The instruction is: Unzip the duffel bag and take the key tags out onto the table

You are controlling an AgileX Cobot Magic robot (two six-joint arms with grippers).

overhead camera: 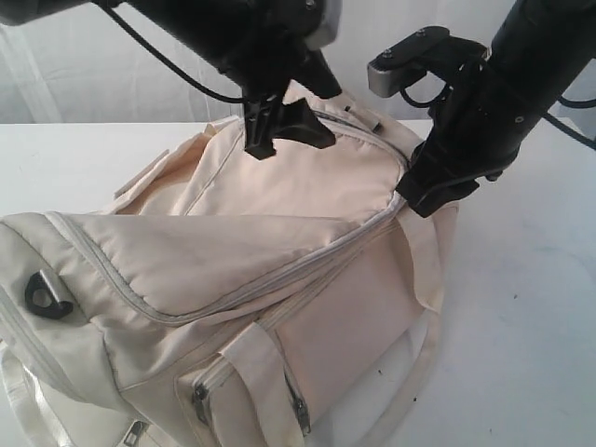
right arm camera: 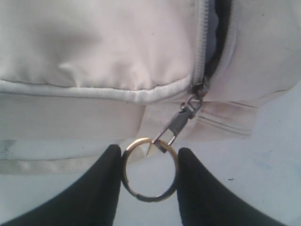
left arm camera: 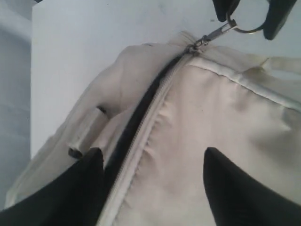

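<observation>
In the exterior view, the cream duffel bag (overhead camera: 279,279) lies slumped on the plain white table (overhead camera: 521,326), its soft fabric creased. A pale zipper (overhead camera: 279,272) curves across its top. A black D-ring (overhead camera: 47,296) sits on the near end, and a flat strap handle (overhead camera: 256,372) crosses the side pocket. The left end effector (overhead camera: 287,142) hangs just above the top panel. The right end effector (overhead camera: 419,200) is at the zipper's far end.

In the left wrist view, the black tapered fingers (left arm camera: 89,188) stand wide apart over wrinkled fabric, gripping nothing. Beside the zipper teeth a dark slit gapes.

In the right wrist view, the fingers (right arm camera: 101,188) are clamped on either side of a brass-coloured split ring (right arm camera: 126,174). The ring hangs from the metal zipper pull (right arm camera: 178,123), beyond the bag's edge and over the table.
</observation>
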